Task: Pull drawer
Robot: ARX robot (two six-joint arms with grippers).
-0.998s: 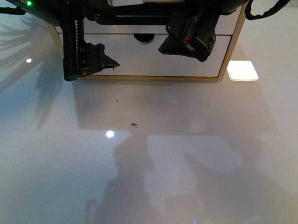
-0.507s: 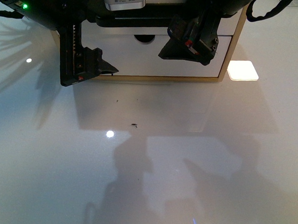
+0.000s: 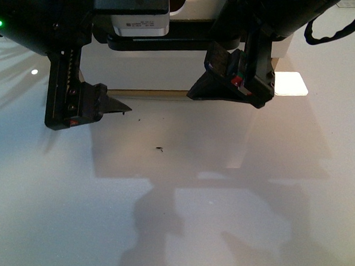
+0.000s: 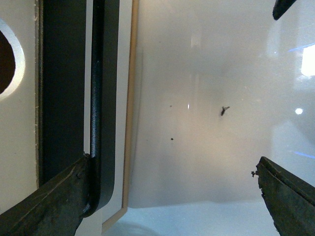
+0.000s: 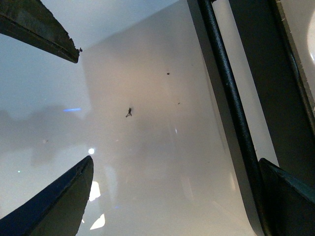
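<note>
While the left pincer (image 4: 173, 162) is hanging spread wide with one finger (image 4: 49, 201) at the black bar handle (image 4: 106, 98) and the right pincer (image 5: 175, 158) is gaping likewise beside that bar, the white-fronted drawer (image 3: 144, 72) is sitting on the white table (image 3: 170, 217) just behind them.

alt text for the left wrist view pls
The left claw is open, one finger at the long black bar handle of a white drawer, the other over a glossy white table. A rounded notch shows in the drawer's edge, and small dark specks dot the table.
</note>
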